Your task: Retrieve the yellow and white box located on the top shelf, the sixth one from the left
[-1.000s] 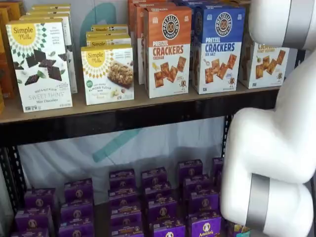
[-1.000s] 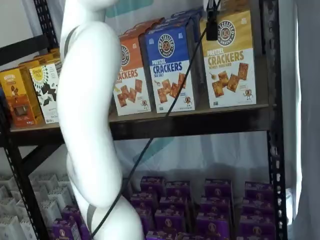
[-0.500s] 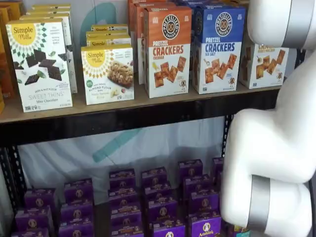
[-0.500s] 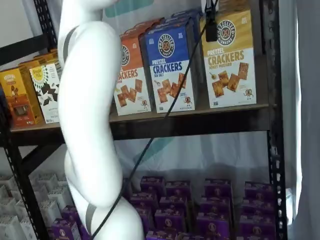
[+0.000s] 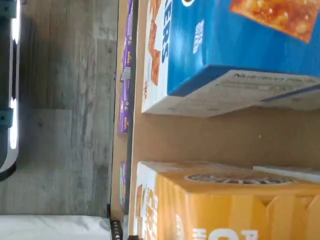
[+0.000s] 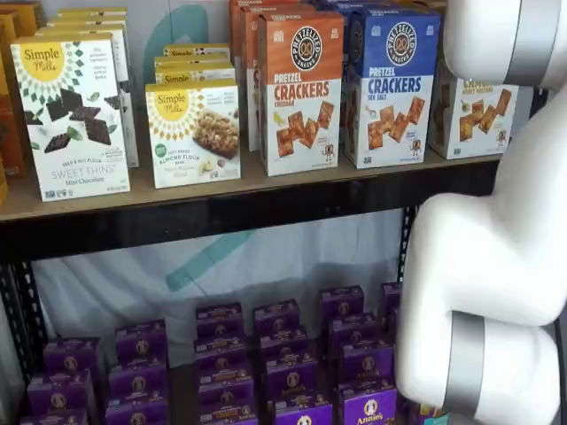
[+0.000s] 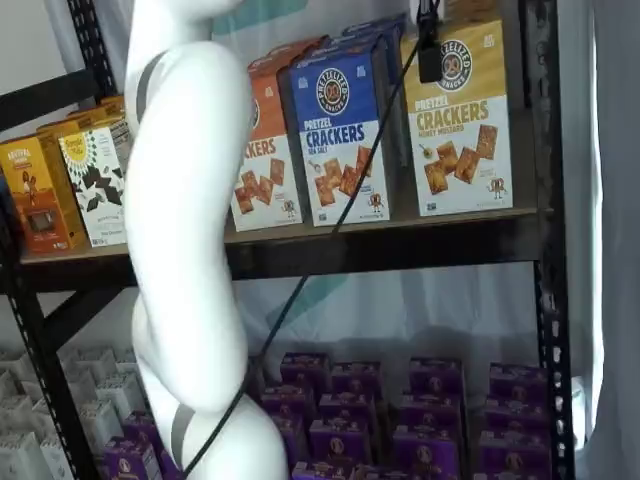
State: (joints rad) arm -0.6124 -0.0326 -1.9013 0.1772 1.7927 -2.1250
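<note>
Purple boxes (image 6: 277, 354) below; blue-topped cracker box (image 7: 340, 140) upright.

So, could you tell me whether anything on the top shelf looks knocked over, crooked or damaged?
Nothing stands out. On the top shelf, the yellow and white box and its blue neighbour stand upright, facing forward, with no visible damage.

Grey wood-grain floor (image 5: 65, 110), black metal uprights (image 7: 548, 300), pale backdrop sheet (image 6: 266, 257) with teal marking behind the shelving.
</note>
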